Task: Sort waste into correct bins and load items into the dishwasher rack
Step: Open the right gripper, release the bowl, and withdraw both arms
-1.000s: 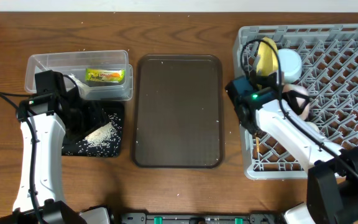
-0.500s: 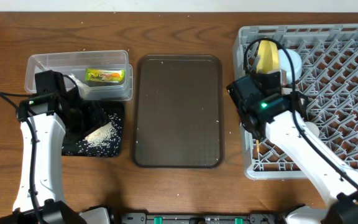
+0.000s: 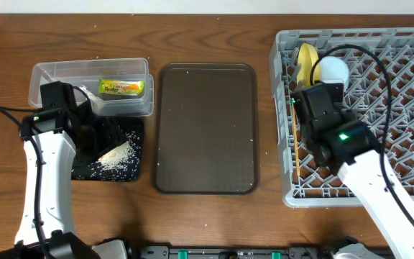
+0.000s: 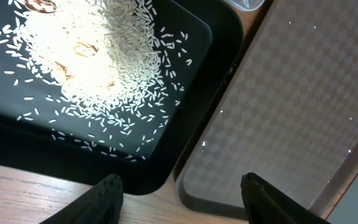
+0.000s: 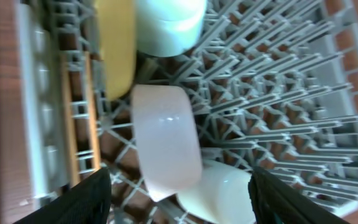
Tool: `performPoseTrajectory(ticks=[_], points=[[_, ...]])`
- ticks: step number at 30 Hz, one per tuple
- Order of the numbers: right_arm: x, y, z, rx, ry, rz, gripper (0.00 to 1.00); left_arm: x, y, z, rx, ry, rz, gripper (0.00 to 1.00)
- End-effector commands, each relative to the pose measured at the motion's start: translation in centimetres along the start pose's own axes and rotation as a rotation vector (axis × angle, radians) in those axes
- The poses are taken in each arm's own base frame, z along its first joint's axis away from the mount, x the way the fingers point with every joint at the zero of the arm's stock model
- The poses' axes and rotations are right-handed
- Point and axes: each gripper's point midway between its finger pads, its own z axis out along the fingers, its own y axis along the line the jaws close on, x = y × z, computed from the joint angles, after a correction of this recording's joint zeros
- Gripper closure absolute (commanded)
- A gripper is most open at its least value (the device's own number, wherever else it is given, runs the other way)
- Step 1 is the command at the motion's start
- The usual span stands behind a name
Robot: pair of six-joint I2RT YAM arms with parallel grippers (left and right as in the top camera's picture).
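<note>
The worktop [image 3: 207, 36] carries the grey dishwasher rack [image 3: 401, 86] at the right, a brown serving tray [image 3: 205, 129] at the centre, and 2 bins at the left: a clear tub [image 3: 49, 75] and, nearer the robot, a black tray [image 3: 131, 173]. The right gripper [image 5: 185, 199] hangs open over the rack with nothing between its fingers. The left gripper [image 4: 188, 202] is open and empty above the adjoining edges of the black tray and the serving tray. The yellow plate [image 5: 115, 43] stands on edge in the rack's left columns, beside the light blue bowl [image 5: 169, 25], the white bowl [image 5: 166, 140] and the small white cup [image 5: 219, 196]. The chopsticks [image 5: 79, 124] lie along the rack's left wall. The wrapper [image 3: 121, 87] lies in the clear tub. Rice crumbs [image 4: 98, 56] are heaped in the black tray.
</note>
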Motion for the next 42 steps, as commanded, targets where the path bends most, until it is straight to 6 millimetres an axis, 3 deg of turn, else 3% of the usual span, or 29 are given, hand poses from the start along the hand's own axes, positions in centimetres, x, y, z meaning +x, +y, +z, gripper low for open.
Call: performPoseTrajectory(ticks=[1, 9, 13, 18, 22, 26, 29, 34, 42], points=[[0.3, 0.7, -0.1, -0.107, 0.030, 0.061, 0.31, -0.1, 0.1, -0.2, -0.002, -0.005, -0.001, 0.36], [1.2, 1.6, 0.8, -0.373, 0.178, 0.262, 0.26, 0.1, -0.4, 0.0, 0.001, 0.000, 0.029, 0.36], [1.1, 0.3, 1.4, -0.416, 0.204, 0.337, 0.23, 0.7, -2.0, 0.4, 0.009, 0.012, 0.135, 0.35], [0.7, -1.0, 2.3, -0.457, 0.182, 0.302, 0.21, 2.0, -4.2, 1.1, 0.007, 0.037, 0.307, 0.36], [2.3, -1.7, 3.0, -0.440, 0.254, 0.298, 0.13, 3.9, -2.9, 1.2, -0.125, 0.096, 0.363, 0.36], [4.7, -1.8, 2.4, -0.436, 0.350, 0.262, 0.01, 6.1, -1.4, 0.6, -0.183, 0.193, 0.338, 0.36], [5.8, -2.4, 2.0, -0.403, 0.386, 0.250, 0.01, 6.7, -1.2, 0.0, -0.183, 0.198, 0.345, 0.35], [6.2, -3.2, 1.0, -0.375, 0.350, 0.248, 0.01, 7.0, -1.5, -1.8, -0.144, 0.077, 0.383, 0.36], [6.3, -3.8, -1.7, -0.393, 0.021, 0.280, 0.01, 7.2, -2.2, -5.5, -0.001, -0.361, 0.398, 0.36]])
